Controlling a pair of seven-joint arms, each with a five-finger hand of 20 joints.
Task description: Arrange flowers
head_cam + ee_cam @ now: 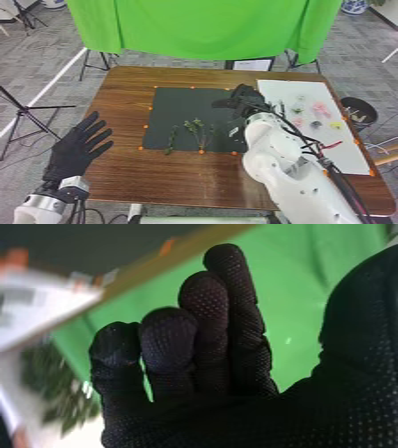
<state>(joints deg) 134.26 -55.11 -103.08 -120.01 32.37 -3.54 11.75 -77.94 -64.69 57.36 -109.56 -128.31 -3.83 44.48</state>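
Observation:
In the head view my right hand (242, 100) is over the right part of the dark mat, beside the white board, its fingers relaxed and apart from the thumb. The right wrist view shows the same hand (209, 354) holding nothing. Green stems (197, 129) lie on the lower middle of the mat, with another stem (170, 145) to their left. On the white board are pink flowers (321, 110), a yellow flower (336, 125) and more greenery (297, 109). Blurred greenery (58, 386) appears in the right wrist view. My left hand (75, 150) stands open left of the mat.
The dark mat (169, 107) has small orange marks around it on the brown table (124, 110). The white board (342, 155) covers the table's right side. A dark bin (359, 111) stands beyond the right edge; a green cloth (200, 30) hangs behind.

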